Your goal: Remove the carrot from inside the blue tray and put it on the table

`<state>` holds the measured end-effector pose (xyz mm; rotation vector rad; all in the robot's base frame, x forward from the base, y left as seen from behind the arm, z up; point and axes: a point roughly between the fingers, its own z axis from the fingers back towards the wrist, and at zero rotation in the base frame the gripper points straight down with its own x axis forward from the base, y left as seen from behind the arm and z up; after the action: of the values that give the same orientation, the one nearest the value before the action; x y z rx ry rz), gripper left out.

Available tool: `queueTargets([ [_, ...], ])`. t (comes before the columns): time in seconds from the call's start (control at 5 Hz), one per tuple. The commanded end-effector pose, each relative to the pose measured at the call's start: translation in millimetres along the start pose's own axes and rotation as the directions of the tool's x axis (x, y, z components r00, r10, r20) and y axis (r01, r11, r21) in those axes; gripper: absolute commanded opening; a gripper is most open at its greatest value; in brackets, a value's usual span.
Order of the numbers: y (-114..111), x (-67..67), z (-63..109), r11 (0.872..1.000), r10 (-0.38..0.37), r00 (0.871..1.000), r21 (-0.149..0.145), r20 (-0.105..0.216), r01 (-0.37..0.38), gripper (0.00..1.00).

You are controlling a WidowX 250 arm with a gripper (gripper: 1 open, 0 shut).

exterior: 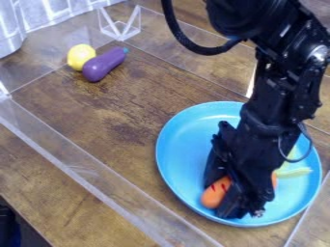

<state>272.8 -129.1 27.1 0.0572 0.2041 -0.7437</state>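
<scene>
We see the black gripper [233, 191] over the blue tray [180, 152], its fingers around the carrot [217, 192] inside the tray; whether they clamp it, we cannot tell. Lifting on a loose grip could drop it back into the tray.

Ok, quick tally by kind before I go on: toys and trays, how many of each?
Carrot: 1, partly hidden by the gripper
Eggplant: 1
Yellow ball: 1
Blue tray: 1
Pale green toy: 1
Total: 5
</scene>
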Motion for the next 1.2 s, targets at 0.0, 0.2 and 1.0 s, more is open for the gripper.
queueTargets([
  [0.0,-4.3,2.9,21.2,1.000,-0.016,0.997,0.018,0.079,0.015,0.00],
  [0.2,-5.6,4.0,19.6,1.000,-0.019,0.996,0.012,0.086,0.018,0.00],
  [1.0,-10.6,8.9,14.3,0.999,-0.030,0.993,-0.006,0.114,0.031,0.00],
])
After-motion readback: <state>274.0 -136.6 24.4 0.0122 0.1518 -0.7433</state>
